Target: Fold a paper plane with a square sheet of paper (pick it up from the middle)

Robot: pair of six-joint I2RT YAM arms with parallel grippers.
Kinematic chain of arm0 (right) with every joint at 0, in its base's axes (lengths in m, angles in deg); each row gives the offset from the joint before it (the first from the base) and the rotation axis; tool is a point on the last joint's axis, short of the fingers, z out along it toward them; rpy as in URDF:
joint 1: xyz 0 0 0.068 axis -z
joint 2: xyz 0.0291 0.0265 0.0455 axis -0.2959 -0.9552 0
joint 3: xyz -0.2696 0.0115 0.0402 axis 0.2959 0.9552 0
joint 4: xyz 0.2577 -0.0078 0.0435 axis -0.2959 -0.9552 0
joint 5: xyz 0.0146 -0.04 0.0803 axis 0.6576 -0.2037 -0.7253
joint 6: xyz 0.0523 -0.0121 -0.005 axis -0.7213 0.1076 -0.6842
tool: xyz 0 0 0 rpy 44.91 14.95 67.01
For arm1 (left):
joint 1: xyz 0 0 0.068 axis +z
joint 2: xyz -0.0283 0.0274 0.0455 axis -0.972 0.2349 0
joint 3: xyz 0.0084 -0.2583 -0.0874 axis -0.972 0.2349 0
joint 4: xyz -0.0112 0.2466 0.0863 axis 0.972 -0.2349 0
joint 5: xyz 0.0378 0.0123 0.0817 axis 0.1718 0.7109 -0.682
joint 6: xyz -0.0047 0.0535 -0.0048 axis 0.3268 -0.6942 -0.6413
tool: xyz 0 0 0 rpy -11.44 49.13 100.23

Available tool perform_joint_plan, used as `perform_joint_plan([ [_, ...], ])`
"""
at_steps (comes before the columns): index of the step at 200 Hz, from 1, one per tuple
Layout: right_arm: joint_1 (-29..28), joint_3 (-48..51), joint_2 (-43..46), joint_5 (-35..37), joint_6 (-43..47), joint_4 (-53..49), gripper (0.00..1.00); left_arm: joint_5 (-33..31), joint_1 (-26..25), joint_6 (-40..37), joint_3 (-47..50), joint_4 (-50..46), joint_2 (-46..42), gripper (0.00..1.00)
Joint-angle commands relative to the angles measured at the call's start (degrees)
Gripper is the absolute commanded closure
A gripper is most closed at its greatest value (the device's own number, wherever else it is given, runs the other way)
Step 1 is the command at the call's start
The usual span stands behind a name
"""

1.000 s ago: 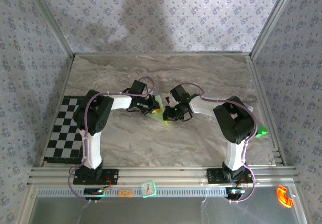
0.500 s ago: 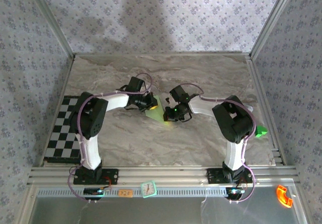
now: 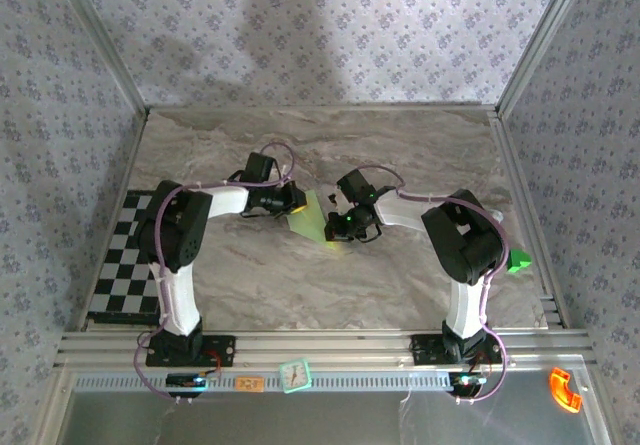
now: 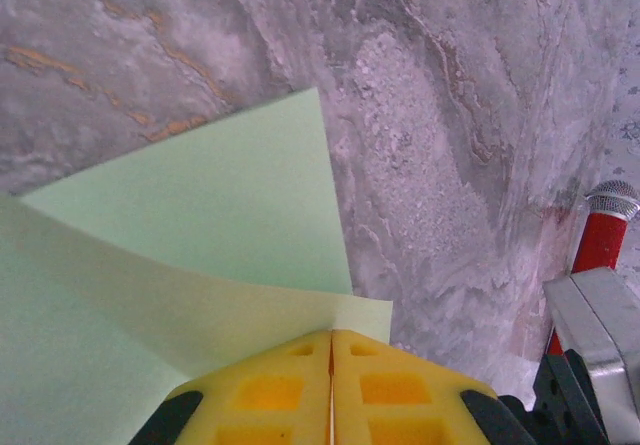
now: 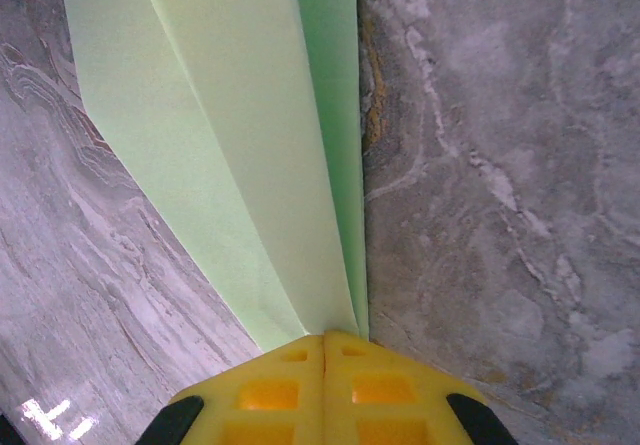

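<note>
Marbled surface; left fingers and right fingers pinch opposite ends of the square sheet of paper, seemingly steadying its fold.

A robotics lab test cell. A marble-patterned counter is boxed in on three sides by flower-papered panels on aluminium posts. A black-and-white checkerboard lies at the counter's left edge. A left arm and a right arm are bolted to a slotted aluminium rail along its near edge.
</note>
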Motion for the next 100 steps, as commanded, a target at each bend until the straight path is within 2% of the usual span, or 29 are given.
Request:
perform_joint_plan([
  [1, 0.0, 1.42, -3.59, 6.09, 1.4, -7.47, 0.93, 1.65, 0.77, -1.91, -0.22, 1.87, 1.95, 0.9],
  [100, 0.0, 1.93, -4.49, 8.47, 2.26, -9.58, 0.93, -2.5, 1.03, -3.93, 0.08, -0.4, 4.85, 0.9],
])
